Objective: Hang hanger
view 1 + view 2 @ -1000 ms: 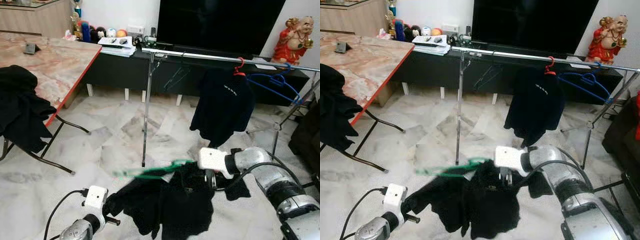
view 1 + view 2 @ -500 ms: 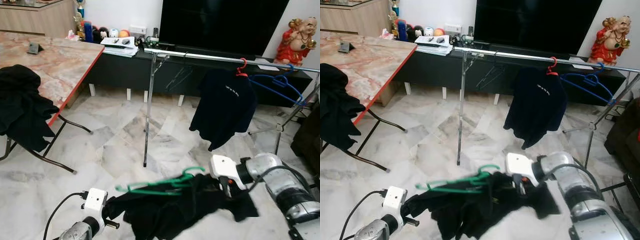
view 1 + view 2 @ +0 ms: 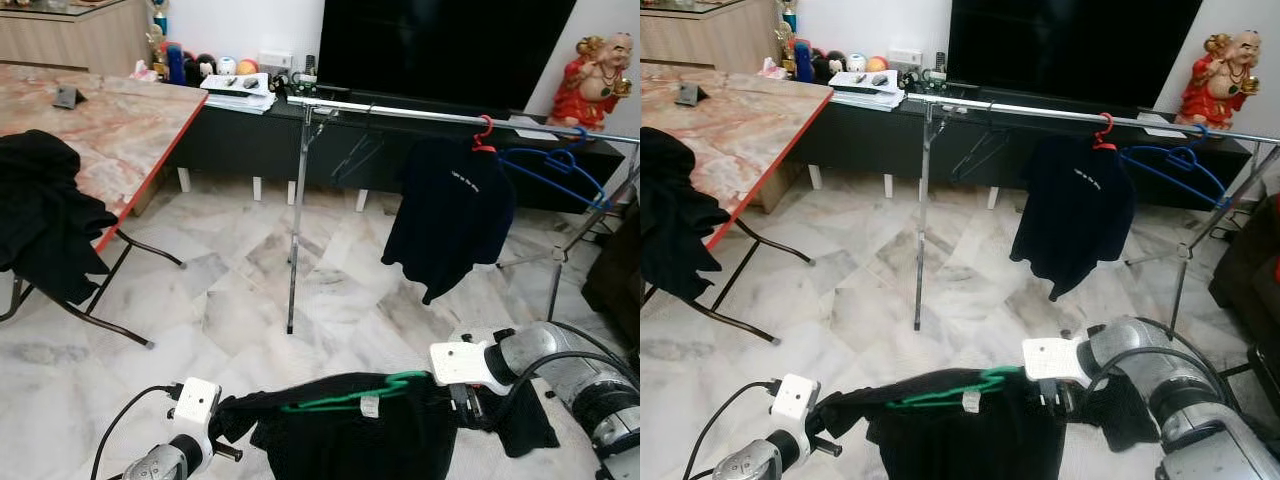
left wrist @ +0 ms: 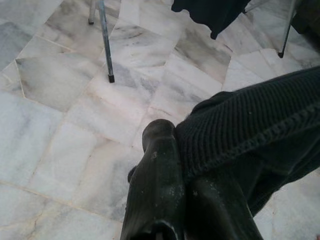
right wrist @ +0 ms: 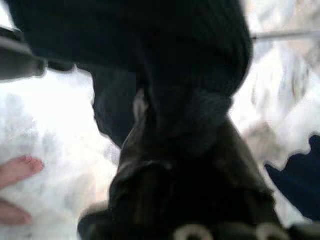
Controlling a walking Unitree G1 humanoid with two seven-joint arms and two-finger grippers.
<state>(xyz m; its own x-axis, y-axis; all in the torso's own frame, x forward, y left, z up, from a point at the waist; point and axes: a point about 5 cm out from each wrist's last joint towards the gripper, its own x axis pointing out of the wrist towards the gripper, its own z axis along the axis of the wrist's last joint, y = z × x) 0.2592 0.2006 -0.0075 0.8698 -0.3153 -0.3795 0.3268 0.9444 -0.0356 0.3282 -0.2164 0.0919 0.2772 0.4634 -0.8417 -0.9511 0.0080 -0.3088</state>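
A green hanger (image 3: 355, 393) sits in the neck of a black garment (image 3: 350, 440) stretched low over the floor between my two grippers. My left gripper (image 3: 226, 446) is shut on the garment's left edge (image 4: 260, 130), fingertips (image 4: 160, 140) pinched together. On the opposite side my right gripper (image 3: 462, 408) is shut on the garment's right shoulder (image 5: 200, 65). Behind, a silver clothes rail (image 3: 450, 117) carries a black shirt (image 3: 450, 215) on a red hanger (image 3: 483, 135) and a bare blue hanger (image 3: 555, 170).
The rail's upright pole (image 3: 296, 230) stands just ahead on the marble floor. A red-edged table (image 3: 110, 120) with black clothes (image 3: 40, 215) draped on it is at left. A dark TV console (image 3: 240, 140) lines the back wall. A person's toes (image 5: 15, 170) are near my right gripper.
The crumpled garment with the green hanger has been pulled out flat between the grippers. My right gripper moved down and to the right; the hanger now lies level in the neck.
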